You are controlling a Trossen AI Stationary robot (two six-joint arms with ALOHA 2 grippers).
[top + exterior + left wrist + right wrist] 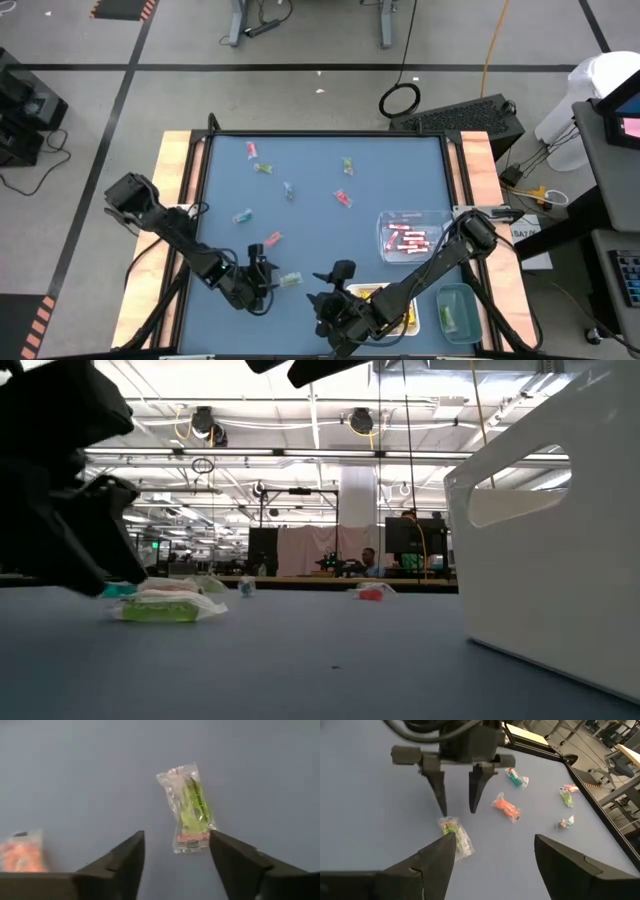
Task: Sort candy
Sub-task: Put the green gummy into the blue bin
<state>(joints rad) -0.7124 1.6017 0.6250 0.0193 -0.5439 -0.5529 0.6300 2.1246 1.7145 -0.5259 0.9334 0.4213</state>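
Here the left end effector (456,782) hangs with its fingers spread wide just over a green candy (191,805) lying flat on the blue desk (310,215) near its front edge. The candy is a lime-green piece sealed in a clear crinkled wrapper with a pink-red strip at one end. An orange candy (506,808) lies just beside it. The right end effector (495,852), fingers also wide apart, hovers close by, empty.
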